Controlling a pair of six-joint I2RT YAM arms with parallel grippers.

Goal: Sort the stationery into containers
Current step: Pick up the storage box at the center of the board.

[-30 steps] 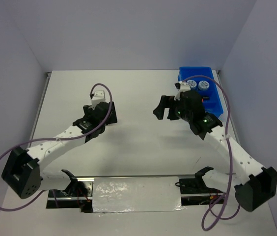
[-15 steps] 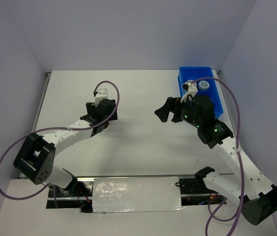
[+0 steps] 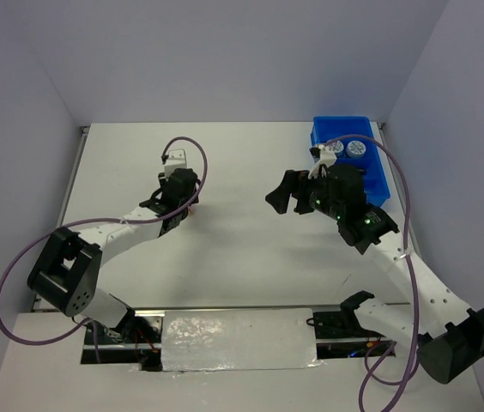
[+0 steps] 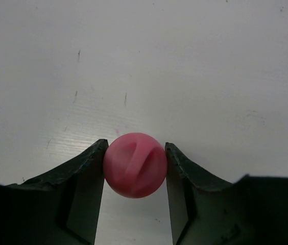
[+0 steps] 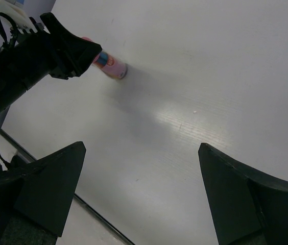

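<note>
While the right gripper [image 5: 141,153] hangs spread wide above the table [image 4: 185,61] with nothing between its fingers, the left gripper [image 4: 136,147] has both fingers pressed against opposite sides of the pink bottle [image 4: 135,166] (seen end-on from the wrist, as a round pink cap). The bottle's foot rests on the table, well apart from the blue tray [image 3: 341,123] at the far right corner, which holds two round tubs [image 3: 334,147].
</note>
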